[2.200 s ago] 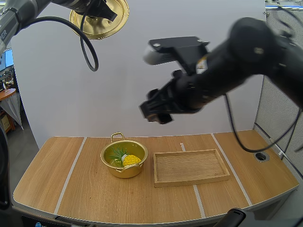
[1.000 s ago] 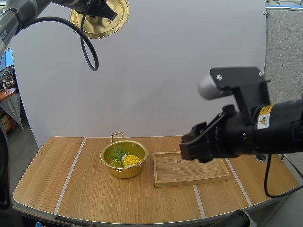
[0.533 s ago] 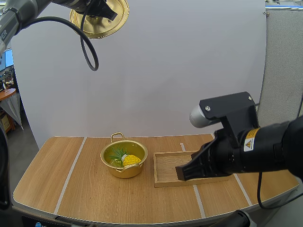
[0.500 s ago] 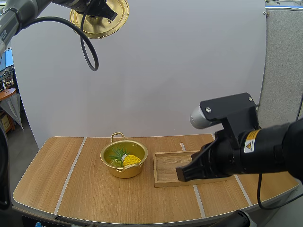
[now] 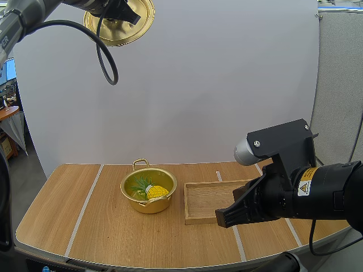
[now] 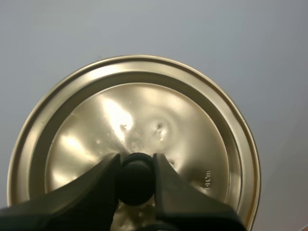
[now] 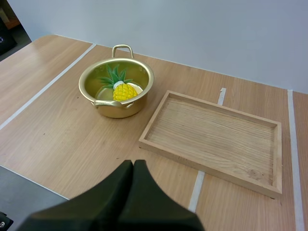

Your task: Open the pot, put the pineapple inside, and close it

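Gold lid (image 6: 144,110), black knob (image 6: 134,179) between left fingers (image 6: 91,195).

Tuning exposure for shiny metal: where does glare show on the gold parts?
Left wrist view: white glare patches on the round gold metal lid in the left gripper. Right wrist view: the gold metal pot gleams mildly around the yellow pineapple.

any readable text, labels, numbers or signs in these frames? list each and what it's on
"4Cm": faint stamp on the gold lid, near its rim.
Yellow label on the right arm: a warning triangle shows, but its print is too small to read.
Pot, pineapple, wooden tray: no text.
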